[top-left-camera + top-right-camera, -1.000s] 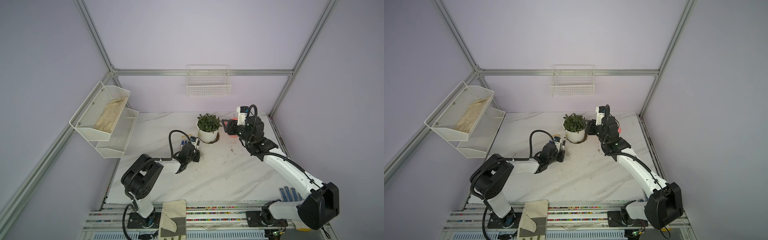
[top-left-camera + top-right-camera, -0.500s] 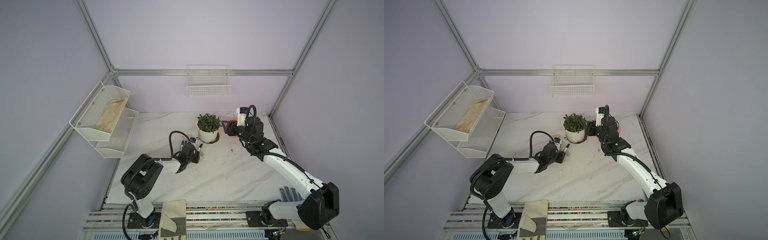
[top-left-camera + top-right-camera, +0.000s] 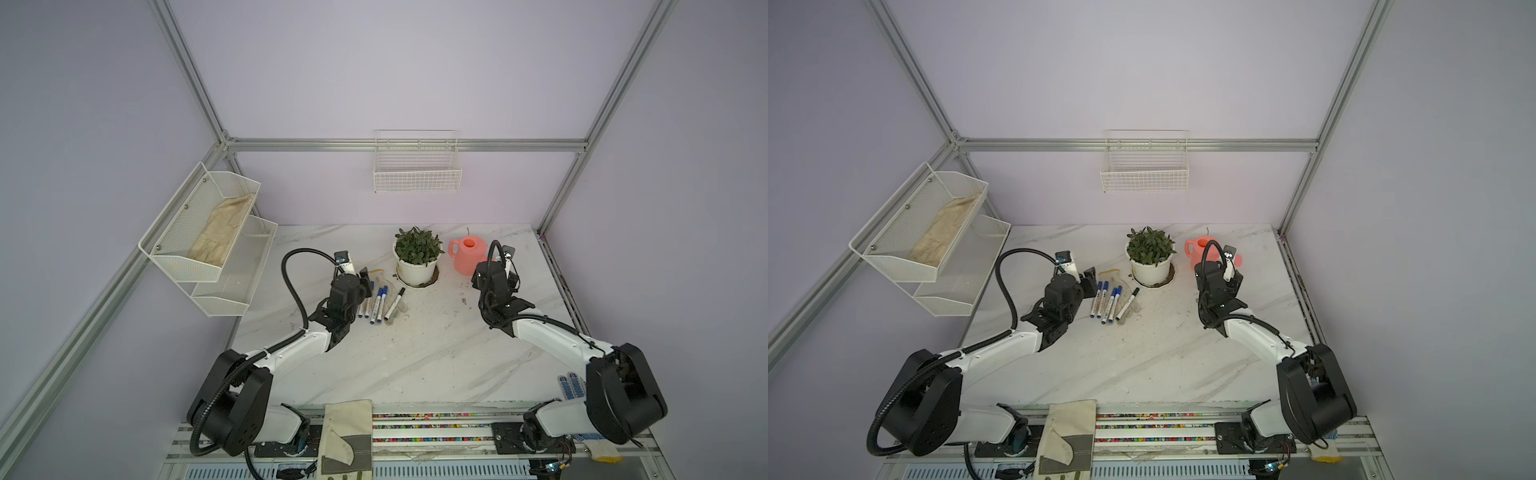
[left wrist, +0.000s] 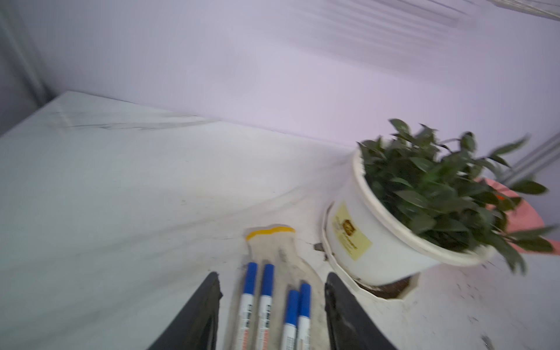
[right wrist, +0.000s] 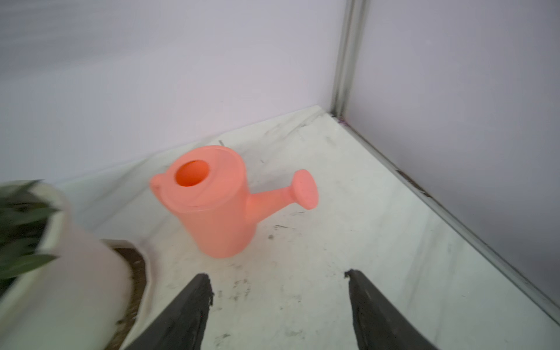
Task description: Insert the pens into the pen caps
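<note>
Both arms have backed off from the middle over the last second. Left pincer [image 4: 272, 278] is spread open and empty, hanging over the pens [image 3: 1108, 306]. Right pincer [image 5: 278, 275] is wide open too, nothing in it, over bare bench [image 5: 378, 212]. My read: capping is done, hands clearing out. The five pens lie side by side on a glove [image 4: 281, 244], left of centre. White barrels, pen caps [image 4: 251, 278] seated, four blue, black one [image 3: 1128, 304] at the right end. Plant pot [image 3: 415, 270] just beyond, watering can [image 5: 212, 212] far right.
</note>
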Action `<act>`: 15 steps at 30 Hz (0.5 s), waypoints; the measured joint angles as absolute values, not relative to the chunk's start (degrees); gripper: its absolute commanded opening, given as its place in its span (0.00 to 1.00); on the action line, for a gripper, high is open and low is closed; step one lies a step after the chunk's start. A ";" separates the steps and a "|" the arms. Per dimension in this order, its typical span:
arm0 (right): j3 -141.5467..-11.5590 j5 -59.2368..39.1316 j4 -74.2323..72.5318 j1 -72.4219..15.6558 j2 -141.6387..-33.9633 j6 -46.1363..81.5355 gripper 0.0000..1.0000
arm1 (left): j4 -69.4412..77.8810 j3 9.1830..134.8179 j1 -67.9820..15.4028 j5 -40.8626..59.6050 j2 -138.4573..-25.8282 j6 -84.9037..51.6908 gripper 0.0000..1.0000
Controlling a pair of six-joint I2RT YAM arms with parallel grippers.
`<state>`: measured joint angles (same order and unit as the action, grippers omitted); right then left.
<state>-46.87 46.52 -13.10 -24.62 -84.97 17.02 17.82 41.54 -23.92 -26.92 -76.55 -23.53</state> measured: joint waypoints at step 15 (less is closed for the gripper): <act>-29.54 42.48 -58.02 -18.15 -96.27 -0.62 0.97 | 19.70 32.99 -8.51 -33.47 -74.22 -16.14 1.00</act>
